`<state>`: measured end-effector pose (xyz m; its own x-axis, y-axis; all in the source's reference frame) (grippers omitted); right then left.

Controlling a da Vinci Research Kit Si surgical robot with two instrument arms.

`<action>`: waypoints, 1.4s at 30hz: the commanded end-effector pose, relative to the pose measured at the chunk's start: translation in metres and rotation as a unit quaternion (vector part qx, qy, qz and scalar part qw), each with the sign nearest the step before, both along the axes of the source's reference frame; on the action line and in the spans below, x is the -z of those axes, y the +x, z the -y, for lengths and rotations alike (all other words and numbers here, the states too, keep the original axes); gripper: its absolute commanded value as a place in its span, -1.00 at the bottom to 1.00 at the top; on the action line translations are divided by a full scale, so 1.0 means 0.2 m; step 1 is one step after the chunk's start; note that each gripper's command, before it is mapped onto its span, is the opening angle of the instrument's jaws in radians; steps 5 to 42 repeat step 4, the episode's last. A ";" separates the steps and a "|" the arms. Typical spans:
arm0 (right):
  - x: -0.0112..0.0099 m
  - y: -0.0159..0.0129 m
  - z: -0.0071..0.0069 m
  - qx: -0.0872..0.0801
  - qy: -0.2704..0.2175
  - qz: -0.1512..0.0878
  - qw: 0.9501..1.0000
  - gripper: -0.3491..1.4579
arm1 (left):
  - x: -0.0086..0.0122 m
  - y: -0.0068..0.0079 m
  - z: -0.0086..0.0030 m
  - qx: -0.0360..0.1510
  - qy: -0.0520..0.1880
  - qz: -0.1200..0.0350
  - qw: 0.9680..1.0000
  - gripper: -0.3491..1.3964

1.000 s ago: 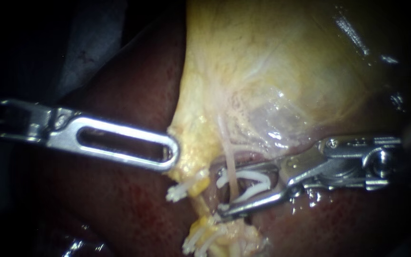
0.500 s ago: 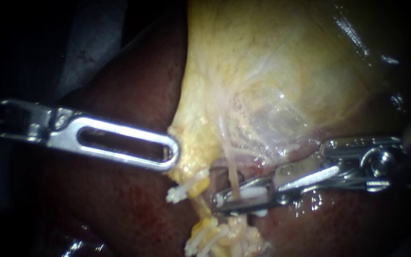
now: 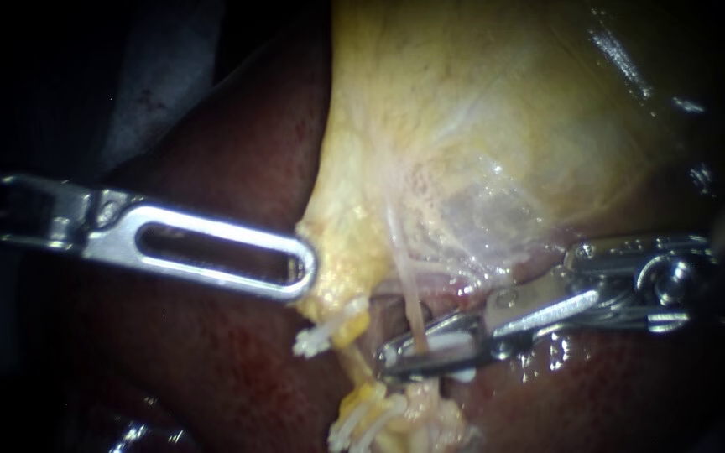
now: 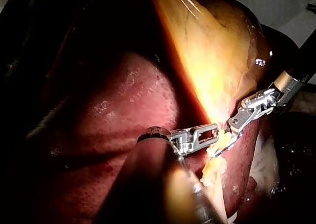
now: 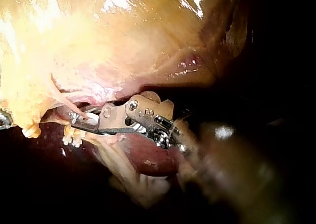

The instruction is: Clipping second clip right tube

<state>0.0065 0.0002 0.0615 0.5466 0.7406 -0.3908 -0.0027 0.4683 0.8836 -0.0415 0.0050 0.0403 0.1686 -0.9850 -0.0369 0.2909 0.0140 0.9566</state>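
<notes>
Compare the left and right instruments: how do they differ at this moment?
The left instrument has a long slotted jaw; the right instrument has narrower jaws. The left grips the yellow edge of the gallbladder; the right is shut on a white clip around the thin tube. Both are shiny metal, jaws closed on something.

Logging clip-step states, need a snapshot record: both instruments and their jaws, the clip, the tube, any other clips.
left instrument: enters from the left; jaws shut on the lower edge of the gallbladder
right instrument: enters from the right; jaws shut on a white clip
white clip: between the right jaws, straddling the tube
tube: thin, pale, runs down from the gallbladder into the clip
other clips: one below the left jaws' tip, more lower down
liver: dark red, beneath both instruments
</notes>
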 end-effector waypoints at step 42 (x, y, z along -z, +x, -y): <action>0.000 0.000 0.000 0.000 0.000 0.000 1.000 -0.86 | 0.000 0.000 0.000 0.000 0.000 0.000 1.000 -1.00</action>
